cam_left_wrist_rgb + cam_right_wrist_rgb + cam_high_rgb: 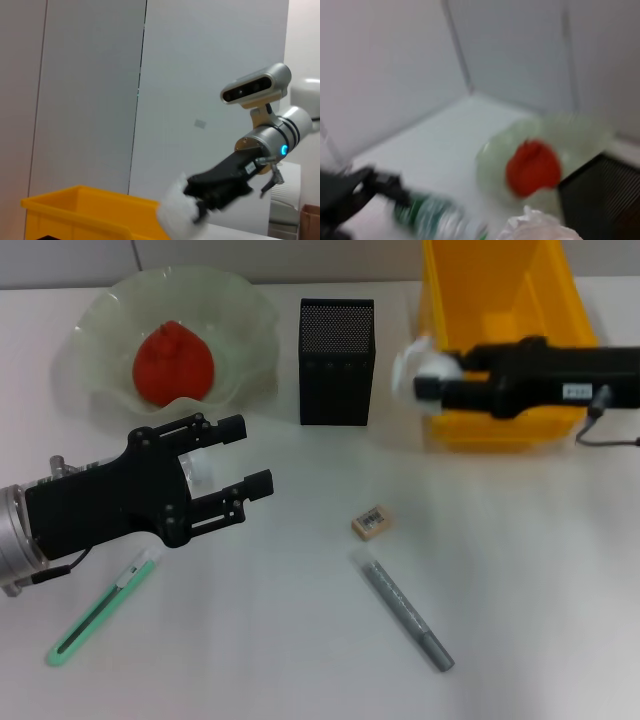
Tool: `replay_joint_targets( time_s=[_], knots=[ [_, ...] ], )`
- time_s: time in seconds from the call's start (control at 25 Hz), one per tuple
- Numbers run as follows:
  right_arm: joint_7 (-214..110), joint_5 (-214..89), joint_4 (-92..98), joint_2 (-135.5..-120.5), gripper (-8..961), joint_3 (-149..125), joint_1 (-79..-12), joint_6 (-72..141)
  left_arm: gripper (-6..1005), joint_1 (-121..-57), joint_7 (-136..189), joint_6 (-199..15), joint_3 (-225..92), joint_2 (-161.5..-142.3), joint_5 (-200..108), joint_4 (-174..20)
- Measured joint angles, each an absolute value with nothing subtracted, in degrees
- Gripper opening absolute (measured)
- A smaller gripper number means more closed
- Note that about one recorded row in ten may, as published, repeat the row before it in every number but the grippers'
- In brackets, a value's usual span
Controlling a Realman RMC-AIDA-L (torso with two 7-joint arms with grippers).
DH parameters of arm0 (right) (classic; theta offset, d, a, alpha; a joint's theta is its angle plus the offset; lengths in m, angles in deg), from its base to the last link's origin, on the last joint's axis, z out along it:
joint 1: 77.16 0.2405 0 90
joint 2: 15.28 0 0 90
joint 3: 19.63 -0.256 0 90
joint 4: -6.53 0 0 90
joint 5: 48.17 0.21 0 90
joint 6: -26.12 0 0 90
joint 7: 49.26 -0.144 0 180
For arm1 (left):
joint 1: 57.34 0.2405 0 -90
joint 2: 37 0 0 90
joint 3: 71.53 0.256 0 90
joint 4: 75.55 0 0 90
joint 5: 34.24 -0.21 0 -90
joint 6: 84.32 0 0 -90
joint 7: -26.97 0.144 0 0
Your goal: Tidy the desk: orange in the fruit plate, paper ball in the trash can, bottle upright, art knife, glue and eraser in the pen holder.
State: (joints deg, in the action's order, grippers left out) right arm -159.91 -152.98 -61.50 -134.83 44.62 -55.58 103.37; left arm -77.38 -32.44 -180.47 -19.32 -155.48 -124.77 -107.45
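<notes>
Jaws of right gripper (425, 380) clamp the paper ball (412, 365); left gripper (250, 455) gapes over white desk (300, 640).

Glass, mesh, plastic and paper on your smooth white desk (560, 570)

You see a translucent glossy fruit plate (245, 315), a matt black metal-mesh pen holder (336, 362), a shiny yellow plastic trash can (480, 280) and a crumpled white paper ball (420, 365).
</notes>
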Motion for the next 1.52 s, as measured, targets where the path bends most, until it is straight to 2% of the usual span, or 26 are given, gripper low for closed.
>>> replay_joint_targets(
  time_s=[0.24, 0.52, 1.0, 1.52],
  knots=[
    [-149.11, -144.04, -56.64, -134.86, 495, 44.41, -57.84, 93.07, 684, -77.38, -32.44, -180.47, -19.38, -155.48, -124.85, -107.4],
    [-142.89, -143.29, -52.38, -134.76, 495, 44.35, -55.9, 81.49, 684, -77.46, -31.83, -180.48, -19.43, -155.48, -124.75, -106.52],
    [-140.23, -143.18, -44.97, -134.69, 494, 44.57, -51.59, 75.24, 684, -77.47, -31.74, -180.75, -19.24, -155.41, -124.73, -106.21],
    [-140.34, -143.17, -44.01, -134.83, 495, 44.81, -51.65, 72.7, 684, -77.55, -31.73, -180.86, -18.96, -155.38, -124.88, -106.22]
  ],
)
